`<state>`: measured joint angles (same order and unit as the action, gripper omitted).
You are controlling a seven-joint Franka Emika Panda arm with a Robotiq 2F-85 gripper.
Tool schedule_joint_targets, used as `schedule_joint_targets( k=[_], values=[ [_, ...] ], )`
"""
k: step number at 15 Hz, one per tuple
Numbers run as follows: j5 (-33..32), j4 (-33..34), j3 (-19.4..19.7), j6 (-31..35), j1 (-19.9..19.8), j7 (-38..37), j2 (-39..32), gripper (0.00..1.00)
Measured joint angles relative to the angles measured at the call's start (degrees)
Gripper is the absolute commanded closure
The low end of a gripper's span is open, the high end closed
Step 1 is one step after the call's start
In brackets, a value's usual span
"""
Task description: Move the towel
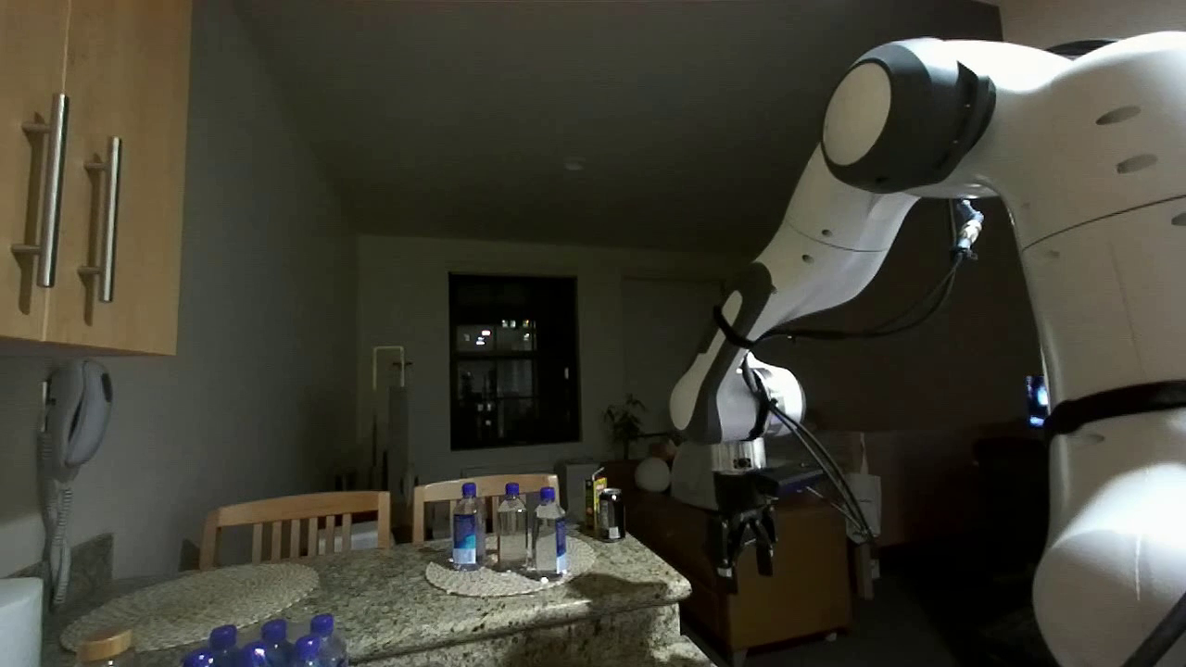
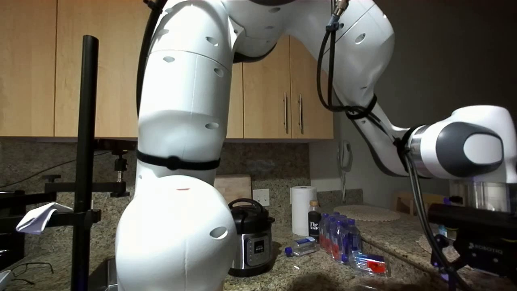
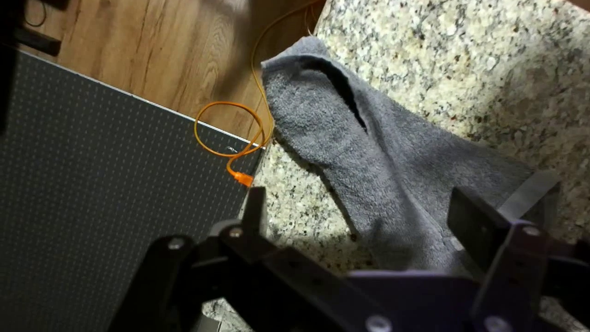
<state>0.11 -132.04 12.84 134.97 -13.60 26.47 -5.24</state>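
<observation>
A grey towel (image 3: 318, 115) lies folded and rumpled on the granite counter (image 3: 286, 198) in the wrist view, with one corner at the counter's edge and a dark gap between its folds. I do not make it out in either exterior view. My gripper (image 3: 362, 203) is open, with its two fingers wide apart and nothing between them. It is above the towel's near part; the right finger overlaps the towel and the left finger is over bare granite near the edge. In an exterior view the gripper (image 1: 746, 556) points down, to the right of the counter's end.
Bottles (image 1: 512, 528) and a dark can (image 1: 611, 514) stand on the raised counter. More bottles (image 2: 337, 238), a paper towel roll (image 2: 303, 210) and a pressure cooker (image 2: 254, 242) stand along the counter. An orange cable (image 3: 230, 154) lies beside the counter's edge. A black post (image 2: 85, 161) stands beside the arm.
</observation>
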Motion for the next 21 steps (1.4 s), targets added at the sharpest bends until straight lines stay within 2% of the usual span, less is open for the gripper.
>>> schedule_joint_targets(
  k=[5,16,21],
  values=[
    [3.79,-6.45,-1.32,13.31,0.02,1.01,-3.15,0.0],
    [4.21,-6.12,-2.13,14.47,0.01,0.97,-5.14,0.0],
    [11.37,-6.13,-7.4,23.02,-1.8,2.0,-12.04,0.0]
  ],
)
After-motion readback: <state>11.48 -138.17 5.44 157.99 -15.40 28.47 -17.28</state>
